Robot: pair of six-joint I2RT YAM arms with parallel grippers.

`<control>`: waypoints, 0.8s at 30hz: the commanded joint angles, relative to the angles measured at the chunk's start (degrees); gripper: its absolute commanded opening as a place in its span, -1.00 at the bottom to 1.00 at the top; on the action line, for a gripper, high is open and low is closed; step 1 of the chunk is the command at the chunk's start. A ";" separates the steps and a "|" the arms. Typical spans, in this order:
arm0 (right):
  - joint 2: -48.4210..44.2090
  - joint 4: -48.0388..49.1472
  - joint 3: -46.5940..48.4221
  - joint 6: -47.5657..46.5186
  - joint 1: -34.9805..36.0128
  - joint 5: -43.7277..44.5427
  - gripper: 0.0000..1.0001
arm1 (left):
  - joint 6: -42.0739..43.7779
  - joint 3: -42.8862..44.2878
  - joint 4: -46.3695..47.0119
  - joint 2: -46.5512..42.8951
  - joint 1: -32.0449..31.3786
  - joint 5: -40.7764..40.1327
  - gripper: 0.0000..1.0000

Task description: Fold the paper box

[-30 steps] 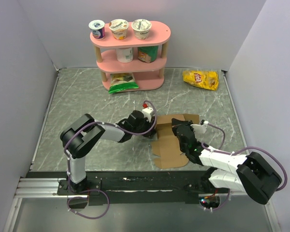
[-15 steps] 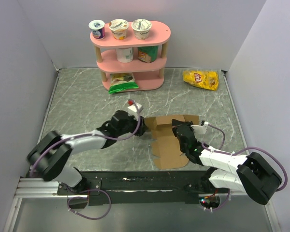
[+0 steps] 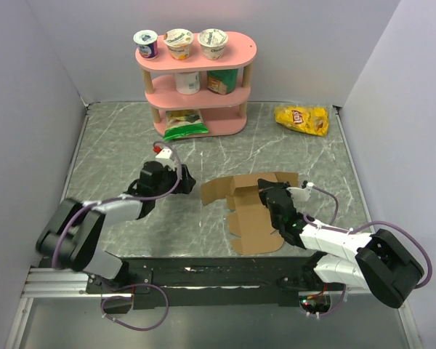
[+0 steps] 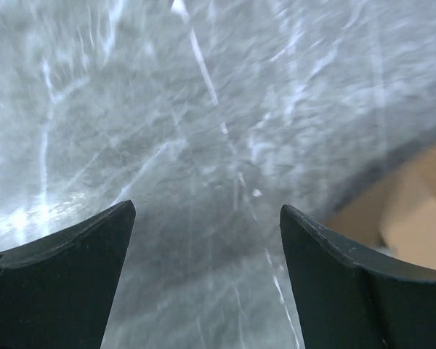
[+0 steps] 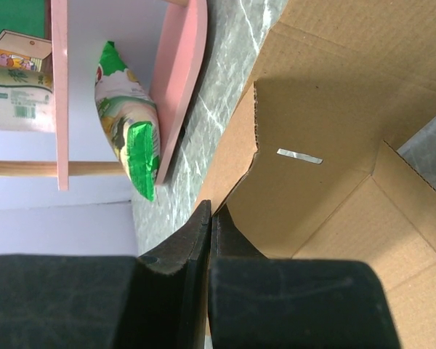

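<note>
Here, the paper box [image 3: 258,236], a flat brown cardboard sheet with cut flaps and creases, lies unfolded on the grey marble-patterned table [image 3: 116,145], right of the middle and rather near the front edge. Its far panels look partly raised along the creases, while the near part lies flat. The right gripper [image 3: 264,188] is over the middle of this sheet with its two black fingers pressed together and the edge of a raised flap between them. In the right wrist view the closed tips [image 5: 209,218] are at the edge of one cardboard [image 5: 327,109] flap. The left gripper [image 3: 184,177] is to the left of the sheet, apart from it, low over the bare table. In the left wrist view its jaws [image 4: 207,240] stand wide apart and only the marble surface is between them. A corner of the brown sheet [image 4: 421,211] shows at the right edge of that view. At the far side of the table stands a pink oval shelf [image 3: 196,80] with three cups [image 3: 179,42] on its top level and a green snack bag [image 3: 183,123] on its lowest level. A yellow chip bag [image 3: 302,120] lies at the far right, well apart from the cardboard.
</note>
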 commanded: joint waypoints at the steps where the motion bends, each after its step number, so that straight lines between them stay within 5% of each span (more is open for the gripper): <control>1: 0.71 -0.54 -0.67 -1.80 -0.11 0.12 -1.00 | -2.59 6.75 4.10 8.71 0.16 -0.25 0.72; 5: 1.49 -1.76 0.12 -1.45 -0.11 0.21 -1.00 | -1.36 9.67 8.40 16.71 -0.45 6.34 0.65; 13: 3.69 -2.12 1.71 -0.75 -0.11 -0.23 -1.00 | 2.42 8.52 15.08 18.13 -7.64 12.94 0.65; 24: 5.54 -2.73 2.41 0.75 -0.20 -0.84 -1.00 | 2.52 6.41 16.41 16.55 -14.16 8.73 0.64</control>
